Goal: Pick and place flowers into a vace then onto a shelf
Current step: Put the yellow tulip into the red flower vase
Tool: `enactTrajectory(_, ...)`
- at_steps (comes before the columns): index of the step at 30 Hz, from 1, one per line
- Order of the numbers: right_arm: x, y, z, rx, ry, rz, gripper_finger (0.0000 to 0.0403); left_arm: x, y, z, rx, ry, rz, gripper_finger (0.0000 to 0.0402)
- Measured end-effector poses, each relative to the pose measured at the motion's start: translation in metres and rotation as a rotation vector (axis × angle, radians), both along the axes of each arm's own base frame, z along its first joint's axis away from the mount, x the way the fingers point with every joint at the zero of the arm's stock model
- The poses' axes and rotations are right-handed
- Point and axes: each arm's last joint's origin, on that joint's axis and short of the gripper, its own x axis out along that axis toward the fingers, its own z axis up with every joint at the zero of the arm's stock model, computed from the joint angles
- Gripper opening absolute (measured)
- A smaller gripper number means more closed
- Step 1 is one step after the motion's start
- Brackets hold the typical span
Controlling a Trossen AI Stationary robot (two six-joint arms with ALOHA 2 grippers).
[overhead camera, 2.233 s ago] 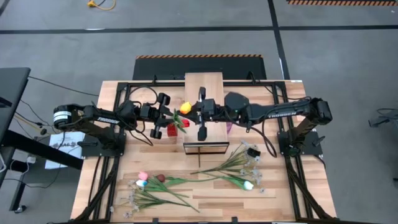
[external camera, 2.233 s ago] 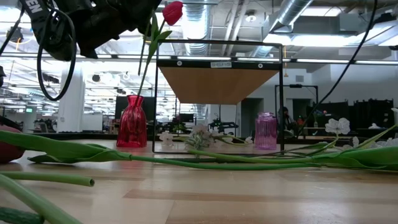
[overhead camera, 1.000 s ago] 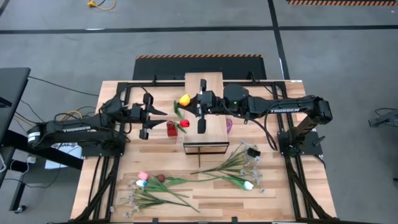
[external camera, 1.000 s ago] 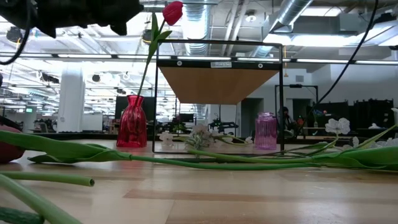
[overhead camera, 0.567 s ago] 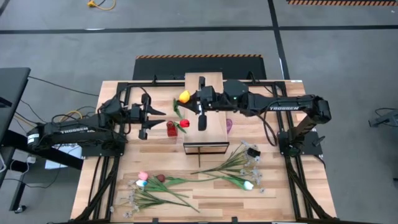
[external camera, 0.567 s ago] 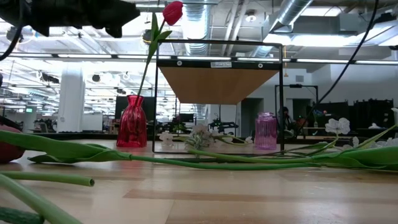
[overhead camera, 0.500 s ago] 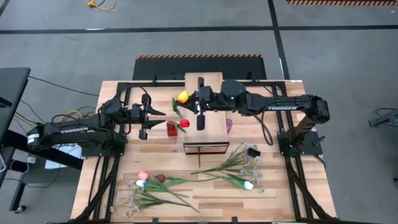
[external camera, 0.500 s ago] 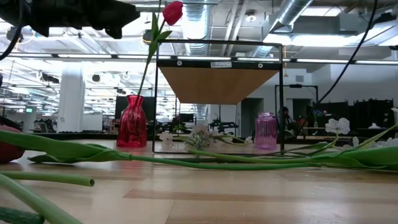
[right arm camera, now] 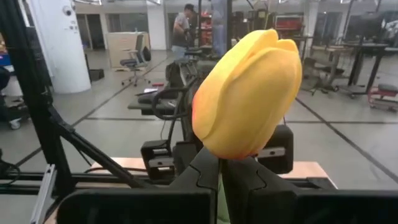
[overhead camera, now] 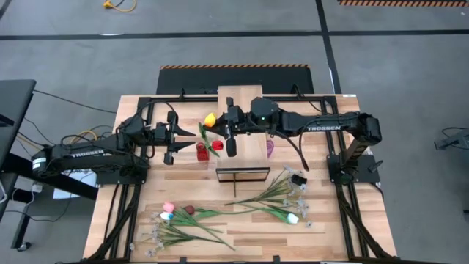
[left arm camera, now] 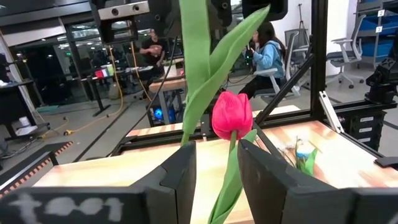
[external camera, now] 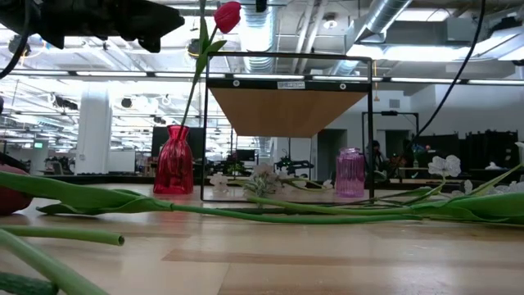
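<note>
A red tulip (overhead camera: 217, 146) stands in the red vase (external camera: 173, 161), left of the shelf (overhead camera: 245, 147); its head (left arm camera: 232, 116) shows just beyond my left gripper (overhead camera: 189, 134). That gripper is open and level, left of the vase, and touches nothing. My right gripper (overhead camera: 221, 126) reaches level over the shelf's left edge, shut on a yellow tulip (right arm camera: 249, 93). A purple vase (external camera: 350, 172) stands on the table right of the shelf. Several more flowers (overhead camera: 220, 216) lie flat on the near part of the table. My right gripper pinches the yellow tulip's green stem just under the head (right arm camera: 218, 194) between its two fingers. The fingers come level from the table's right side and lie across the stem. The head stands above the fingertips, lifted clear; some of the stem below shows between the fingers.
The shelf's black frame (external camera: 205, 123) stands right beside the red vase. White blossom sprays and tulips (overhead camera: 282, 198) spread over the near right of the table. People and desks show in the room beyond the table.
My right gripper has gone toward the table's left edge and a little down, carrying the yellow tulip nearer the red vase. Before that, my left gripper drew back toward the left edge, leaving the red tulip upright in the red vase.
</note>
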Motion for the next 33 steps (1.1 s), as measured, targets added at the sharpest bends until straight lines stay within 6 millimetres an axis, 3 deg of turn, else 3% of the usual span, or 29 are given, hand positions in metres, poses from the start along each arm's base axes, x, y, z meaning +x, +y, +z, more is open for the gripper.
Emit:
enactTrajectory(21, 0.001, 0.010, -0.001, 0.022, 0.010, 0.028, 0.0000, 0.000, 0.000, 0.000, -0.001, 0.000, -0.001, 0.0109)
enactTrajectory(33, 0.021, 0.006, -0.031, 0.073, 0.065, 0.042, 0.0000, 0.000, 0.000, 0.000, -0.002, 0.005, -0.002, 0.0109)
